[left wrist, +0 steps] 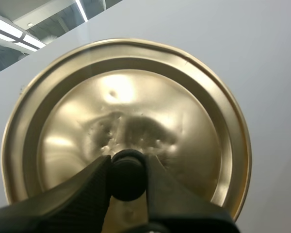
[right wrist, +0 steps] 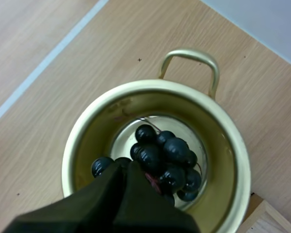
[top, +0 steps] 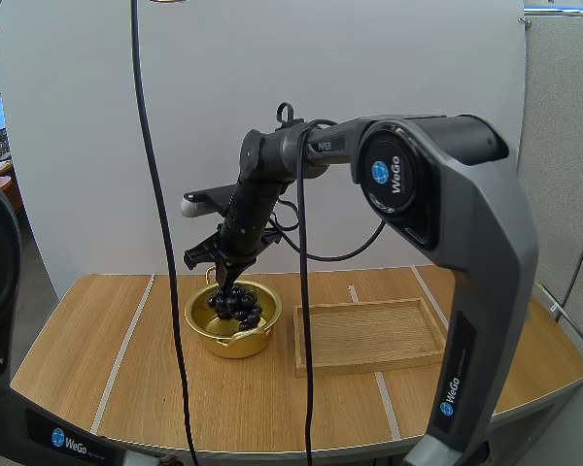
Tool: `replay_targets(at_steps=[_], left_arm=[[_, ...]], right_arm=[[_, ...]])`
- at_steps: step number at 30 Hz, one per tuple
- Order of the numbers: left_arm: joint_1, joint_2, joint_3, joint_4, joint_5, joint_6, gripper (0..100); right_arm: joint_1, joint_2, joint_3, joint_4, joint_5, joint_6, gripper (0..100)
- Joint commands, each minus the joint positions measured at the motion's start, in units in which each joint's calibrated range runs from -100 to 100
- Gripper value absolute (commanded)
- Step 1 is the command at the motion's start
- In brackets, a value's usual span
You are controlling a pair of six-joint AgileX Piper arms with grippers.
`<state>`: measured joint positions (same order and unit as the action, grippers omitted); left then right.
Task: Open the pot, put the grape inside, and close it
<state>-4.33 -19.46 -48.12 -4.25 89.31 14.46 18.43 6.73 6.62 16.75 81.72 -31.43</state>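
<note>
Over pot [top: 198, 322], grapes [top: 238, 303] under WeGo arm [top: 466, 223]

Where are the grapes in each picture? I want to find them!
High view: the grapes hang from the right gripper into the gold pot, left of the wooden tray.
Right wrist view: the grapes are pinched by that gripper, inside the pot.
Left wrist view: this looks at the lid, its knob pinched by the left gripper.
Landmark: the pot, in the high and right wrist views.
</note>
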Motion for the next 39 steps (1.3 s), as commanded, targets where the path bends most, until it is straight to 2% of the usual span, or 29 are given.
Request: replay_targets(at_steps=[1,17,24,39], left_arm=[[-0.18,-0.45,-0.43,0.2,-2.03,-0.13,0],[-0.18,-0.45,-0.43,0.2,-2.03,-0.13,0],[-0.18,-0.45,-0.43,0.2,-2.03,-0.13,0],[-0.18,-0.45,-0.43,0.2,-2.03,-0.13,0]], right_arm=[[0.12,1.05,-0.53,-1.37,-1.39,0.05,0],[0.12,7.13,-0.53,-1.91,-2.42,0.05,0],[0.12,7.89,-0.53,1.9,-3.3,0.05,0],[0.12,7.89,-0.53,4.02,-3.68,0.05,0]])
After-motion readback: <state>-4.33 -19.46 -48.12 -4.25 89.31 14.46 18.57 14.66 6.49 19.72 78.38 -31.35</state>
